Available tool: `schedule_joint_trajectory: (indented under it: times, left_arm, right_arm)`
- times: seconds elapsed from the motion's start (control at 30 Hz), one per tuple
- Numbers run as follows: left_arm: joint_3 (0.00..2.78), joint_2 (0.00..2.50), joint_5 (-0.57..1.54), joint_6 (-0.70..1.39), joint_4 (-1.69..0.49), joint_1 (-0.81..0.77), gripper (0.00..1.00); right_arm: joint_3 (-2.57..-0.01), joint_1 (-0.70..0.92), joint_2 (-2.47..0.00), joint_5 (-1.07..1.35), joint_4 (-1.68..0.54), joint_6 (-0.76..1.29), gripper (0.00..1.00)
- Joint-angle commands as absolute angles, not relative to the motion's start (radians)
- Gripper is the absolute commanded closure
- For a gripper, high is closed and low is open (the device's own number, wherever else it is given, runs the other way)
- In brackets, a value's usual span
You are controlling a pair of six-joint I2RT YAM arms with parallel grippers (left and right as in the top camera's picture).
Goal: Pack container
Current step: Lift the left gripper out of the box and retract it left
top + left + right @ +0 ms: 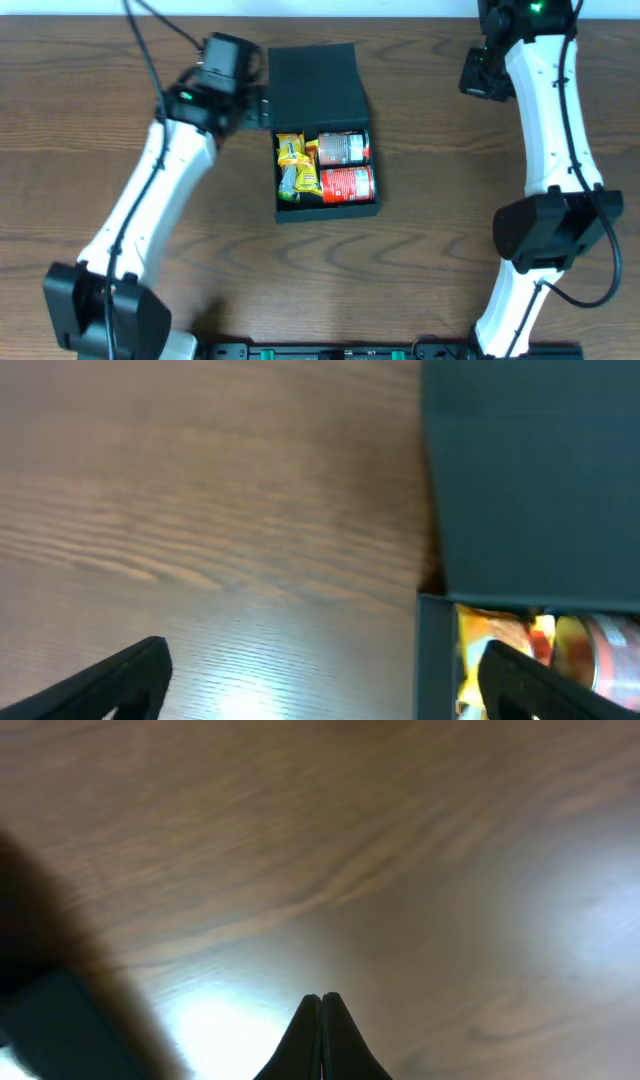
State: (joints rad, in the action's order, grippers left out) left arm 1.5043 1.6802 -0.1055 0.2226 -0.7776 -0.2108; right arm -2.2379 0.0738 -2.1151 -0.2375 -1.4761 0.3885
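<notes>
We see the container point(327, 212) near the middle of the table point(430, 270), a little toward 12 o'clock. Its lid point(315, 85) lies open and flat toward 12 o'clock. Inside, two cans point(345, 166) lie on their sides on the 3 o'clock half, a grey one toward 12 and a red one toward 6. Yellow packets point(292, 165) fill the 9 o'clock half.

The left gripper point(325, 655) hangs at about 10 o'clock from the box, just beside the lid's edge, jaws spread wide and holding nothing. The right gripper point(322, 1000) hangs at about 2 o'clock, well apart, fingers pressed together and empty.

The table is brown wood with strong grain and glare patches.
</notes>
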Motion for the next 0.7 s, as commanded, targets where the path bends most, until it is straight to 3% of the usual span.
schedule_joint_trajectory:
  times: [0.0, 0.03, 0.1, 0.13, 0.43, 0.67]
  left_arm:
    - [1.509, 1.713, 0.159, 0.202, -0.778, -0.073, 0.15]
    - [1.509, 1.726, 0.223, 0.201, -0.778, -0.025, 0.25]
    - [1.509, 1.752, 0.297, 0.193, -0.772, 0.039, 0.66]
    - [1.509, 1.768, 0.345, 0.184, -0.768, 0.065, 0.93]
    - [1.509, 1.991, 0.820, 0.161, -0.690, 0.146, 0.94]
    - [1.509, 2.094, 0.944, 0.287, -0.555, 0.149, 0.94]
  right_arm:
    - [-2.185, 0.064, -2.127, -0.062, -1.415, 0.330, 0.99]
    - [-2.166, 0.059, -2.133, -0.009, -1.380, 0.323, 0.99]
    - [-2.146, 0.052, -2.147, 0.052, -1.327, 0.324, 0.99]
    - [-2.145, 0.050, -2.161, 0.082, -1.305, 0.325, 0.99]
    - [-2.145, -0.016, -2.347, 0.347, -1.221, 0.399, 0.98]
    - [-2.145, -0.034, -2.445, 0.631, -1.122, 0.396, 0.99]
